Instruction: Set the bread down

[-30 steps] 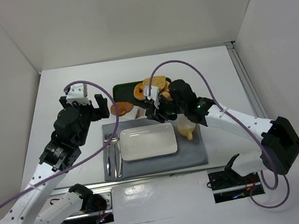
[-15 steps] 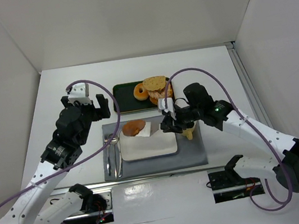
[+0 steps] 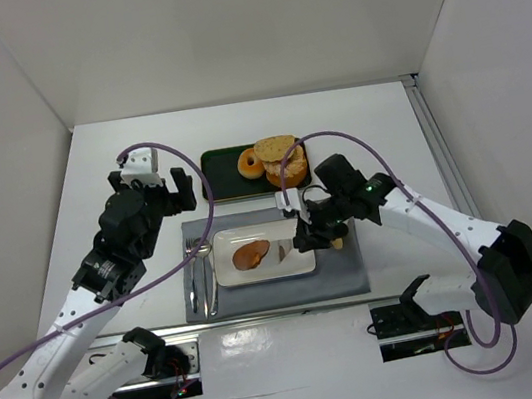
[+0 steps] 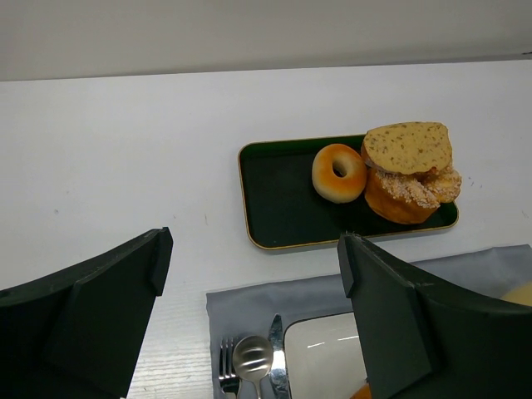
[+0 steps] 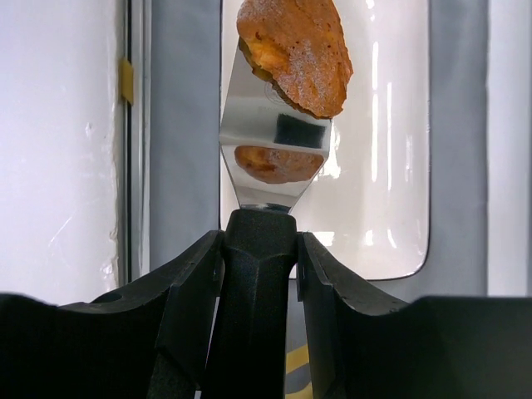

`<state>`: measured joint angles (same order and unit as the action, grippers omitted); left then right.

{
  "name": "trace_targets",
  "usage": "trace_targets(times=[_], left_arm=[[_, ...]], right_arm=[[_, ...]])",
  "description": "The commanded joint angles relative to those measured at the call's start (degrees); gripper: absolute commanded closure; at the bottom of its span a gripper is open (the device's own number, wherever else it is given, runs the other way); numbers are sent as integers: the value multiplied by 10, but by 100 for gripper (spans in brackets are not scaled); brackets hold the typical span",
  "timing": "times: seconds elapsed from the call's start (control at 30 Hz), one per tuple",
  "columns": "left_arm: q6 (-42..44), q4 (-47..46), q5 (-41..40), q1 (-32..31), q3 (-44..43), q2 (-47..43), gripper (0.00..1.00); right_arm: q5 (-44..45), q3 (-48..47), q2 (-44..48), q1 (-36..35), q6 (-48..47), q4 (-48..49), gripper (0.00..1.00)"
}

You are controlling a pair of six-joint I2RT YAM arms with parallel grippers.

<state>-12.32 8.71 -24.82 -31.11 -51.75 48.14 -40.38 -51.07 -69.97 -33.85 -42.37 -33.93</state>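
The right hand [image 5: 258, 249] is clamped tight on the black handle of a metal spatula [image 5: 274, 158]. The bread [image 5: 295, 50] sits at the far tip of the blade, over the left half of the white rectangular plate [image 3: 297, 267]. Whether the blade already touches the plate cannot be told. To set the roll down well, I would lower the tip until it rests on the plate, tilt it slightly downward and draw the spatula back toward the arm. That way the bread slides off inside the rim, not onto the grey placemat [image 3: 344, 273]. The grip should stay firm throughout. Half a second ago the bread hung over the plate's far-left corner, and a second ago it was still up by the dark green tray [image 3: 221, 171]. The left hand [image 3: 180, 190], fingers apart and holding nothing, has not moved from above the desk left of that tray.
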Motion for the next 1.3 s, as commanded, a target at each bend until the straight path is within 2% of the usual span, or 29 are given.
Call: trace_targets(times=[0.0, 0.57, 0.87, 1.27], left_arm=[[-3, -29, -2, -2, 1, -11, 0], [-3, -29, -2, -2, 1, -22, 0], [-3, -29, -2, -2, 1, -27, 0], [-3, -29, -2, -2, 1, -32, 0]], right_arm=[[-27, -37, -13, -3, -25, -18, 100], [53, -102, -91, -35, -41, -72, 100], [102, -107, -79, -35, -57, -104, 100], [229, -112, -20, -35, -74, -101, 100]])
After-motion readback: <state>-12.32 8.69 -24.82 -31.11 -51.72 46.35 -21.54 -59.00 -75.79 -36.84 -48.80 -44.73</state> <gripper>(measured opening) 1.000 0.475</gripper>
